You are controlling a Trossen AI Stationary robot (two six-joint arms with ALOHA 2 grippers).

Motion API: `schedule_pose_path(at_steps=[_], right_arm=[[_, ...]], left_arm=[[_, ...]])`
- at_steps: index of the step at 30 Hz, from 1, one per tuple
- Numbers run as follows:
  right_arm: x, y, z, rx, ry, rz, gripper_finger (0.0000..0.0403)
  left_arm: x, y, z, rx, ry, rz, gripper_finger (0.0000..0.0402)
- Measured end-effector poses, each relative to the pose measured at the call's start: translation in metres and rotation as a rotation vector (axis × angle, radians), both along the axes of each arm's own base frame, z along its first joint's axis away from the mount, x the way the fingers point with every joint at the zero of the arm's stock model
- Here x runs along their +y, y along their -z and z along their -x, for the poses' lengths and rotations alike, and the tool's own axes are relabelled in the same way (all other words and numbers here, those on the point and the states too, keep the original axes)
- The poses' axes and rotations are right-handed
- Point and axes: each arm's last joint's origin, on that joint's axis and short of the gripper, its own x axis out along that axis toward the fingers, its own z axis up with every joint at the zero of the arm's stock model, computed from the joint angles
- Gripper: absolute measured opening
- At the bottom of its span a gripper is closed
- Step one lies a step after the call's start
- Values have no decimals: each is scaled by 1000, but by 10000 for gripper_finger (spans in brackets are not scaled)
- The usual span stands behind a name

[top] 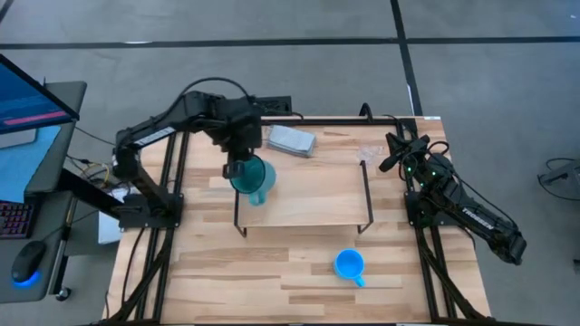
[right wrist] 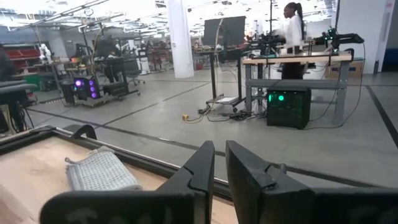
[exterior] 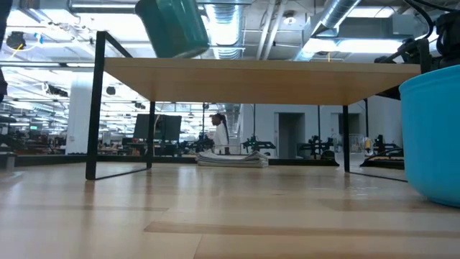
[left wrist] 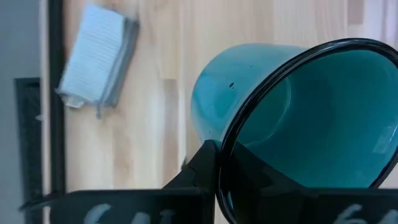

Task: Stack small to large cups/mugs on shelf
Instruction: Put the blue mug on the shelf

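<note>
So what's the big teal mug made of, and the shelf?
The teal mug, held by the left gripper, looks like enamelled metal or glazed ceramic: glossy, with a thin dark rim. The shelf looks like pale, matt wood with visible grain, on thin dark metal legs.

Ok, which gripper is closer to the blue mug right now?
Right, though not by much. The right gripper waits at the table's far right edge, off the shelf's end; the blue mug stands in front of the shelf. The left gripper holds the teal mug over the shelf's left end.
</note>
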Motion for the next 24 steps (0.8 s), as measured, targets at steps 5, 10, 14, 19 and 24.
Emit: schedule_pose_path(at_steps=[5, 10, 14, 19, 24], right_arm=[[0, 0, 0, 4, 0, 2, 63], [0, 0, 0, 13, 4, 8, 63], [0, 0, 0, 16, 1, 6, 63], [0, 0, 0, 16, 2, 5, 63], [0, 1, 0, 18, 2, 4, 63]], left_arm=[[4, 2, -14, -13, -24, 86, 7], [5, 0, -17, -24, -68, 123, 7], [5, 4, -21, -5, -125, 147, 7], [1, 9, -28, 6, -78, 170, 6], [-2, 14, -35, 23, -50, 177, 6]])
